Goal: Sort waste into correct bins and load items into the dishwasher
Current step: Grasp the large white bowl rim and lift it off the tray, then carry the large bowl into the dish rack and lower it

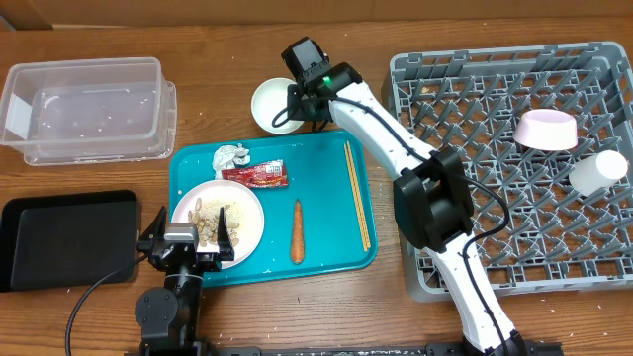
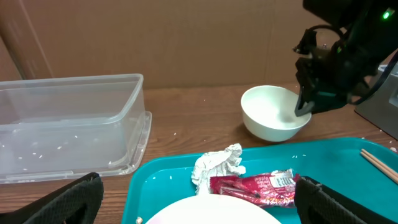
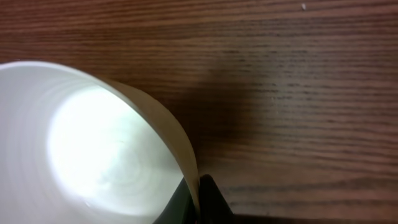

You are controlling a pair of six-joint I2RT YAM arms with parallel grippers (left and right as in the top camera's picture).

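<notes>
My right gripper [image 1: 296, 107] is shut on the rim of the white bowl [image 1: 273, 105], which sits on the wood just beyond the teal tray [image 1: 326, 188]; the wrist view shows the bowl wall [image 3: 93, 143] pinched between my fingertips [image 3: 198, 193]. On the tray lie the crumpled tissue [image 1: 232, 155], red wrapper [image 1: 255, 174], carrot [image 1: 297, 231], chopsticks [image 1: 357, 194] and the plate [image 1: 237, 213] with rice scraps. My left gripper [image 1: 185, 244] is open, well above the plate's near edge. The pink bowl [image 1: 546, 129] and white cup [image 1: 597, 171] sit in the grey rack [image 1: 465, 109].
The clear tub [image 1: 84, 107] stands at the far left, the black tray [image 1: 64, 237] at the near left. In the left wrist view the crumpled tissue [image 2: 217, 167], wrapper [image 2: 255, 185] and white bowl [image 2: 273, 113] lie ahead of my fingers.
</notes>
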